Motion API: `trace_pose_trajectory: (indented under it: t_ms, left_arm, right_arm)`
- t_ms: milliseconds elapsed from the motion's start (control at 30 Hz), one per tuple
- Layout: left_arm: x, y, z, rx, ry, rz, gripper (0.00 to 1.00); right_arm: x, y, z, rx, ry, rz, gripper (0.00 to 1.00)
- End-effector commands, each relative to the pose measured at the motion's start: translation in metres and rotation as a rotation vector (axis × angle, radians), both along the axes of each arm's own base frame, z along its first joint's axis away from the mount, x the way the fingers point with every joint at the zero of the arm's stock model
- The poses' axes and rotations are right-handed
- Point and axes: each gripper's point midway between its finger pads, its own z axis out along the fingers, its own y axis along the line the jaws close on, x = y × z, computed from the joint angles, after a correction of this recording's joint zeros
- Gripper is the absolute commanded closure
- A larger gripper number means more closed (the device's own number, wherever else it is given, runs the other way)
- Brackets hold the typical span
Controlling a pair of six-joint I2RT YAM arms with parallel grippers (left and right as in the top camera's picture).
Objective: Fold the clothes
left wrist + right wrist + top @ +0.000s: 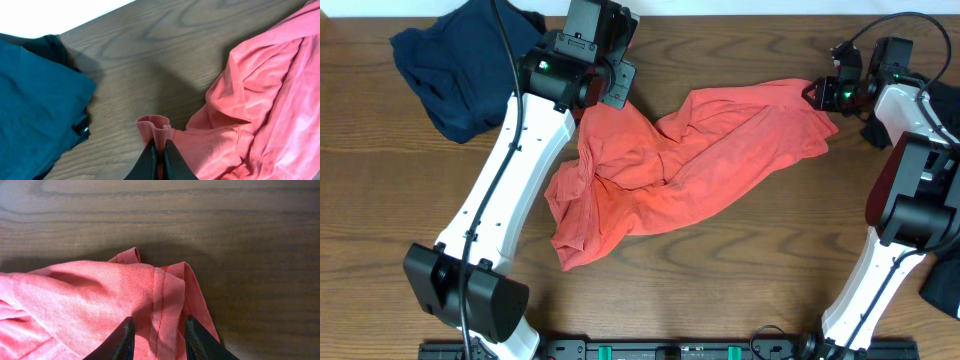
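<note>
Overhead: a crumpled coral-red knit shirt (690,160) lies mid-table on the brown wood-grain table (770,270), reaching from one arm to the other. A dark navy crumpled garment (460,70) sits at the far left corner.

Left wrist: the left gripper (159,150) is pressed together, pinching a bunched fold of the shirt's edge.

Right wrist: the right gripper (156,337) straddles a stitched hem with its fingers apart; I cannot tell whether it grips.

The shirt looks light, limp and likely to sag, so hems and corners seem the best holds.
</note>
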Motion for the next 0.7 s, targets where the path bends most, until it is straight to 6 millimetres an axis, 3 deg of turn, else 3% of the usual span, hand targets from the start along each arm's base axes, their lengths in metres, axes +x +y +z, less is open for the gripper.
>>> trace_pose_trajectory:
  t_ms: [0, 233, 400, 533, 667]
  left_arm:
    - [-0.001, 0.003, 0.013, -0.008, -0.027, 0.018, 0.94]
    - [-0.001, 0.003, 0.012, -0.007, -0.024, 0.018, 0.94]
    - [-0.001, 0.003, 0.012, -0.007, -0.024, 0.018, 0.94]
    - [-0.001, 0.003, 0.013, -0.006, -0.027, 0.018, 0.94]
    - [0.001, 0.015, 0.019, 0.037, -0.056, 0.061, 0.94]
  right_arm:
    - [0.004, 0.004, -0.001, -0.023, -0.017, 0.029, 0.69]
    - [0.002, 0.008, -0.021, -0.001, 0.012, 0.039, 0.71]
    - [0.001, 0.010, -0.027, 0.002, 0.021, 0.043, 0.85]
    - [0.006, 0.011, -0.019, 0.020, -0.006, 0.041, 0.98]
    - [0.013, -0.002, 0.007, 0.026, -0.045, -0.001, 0.99]
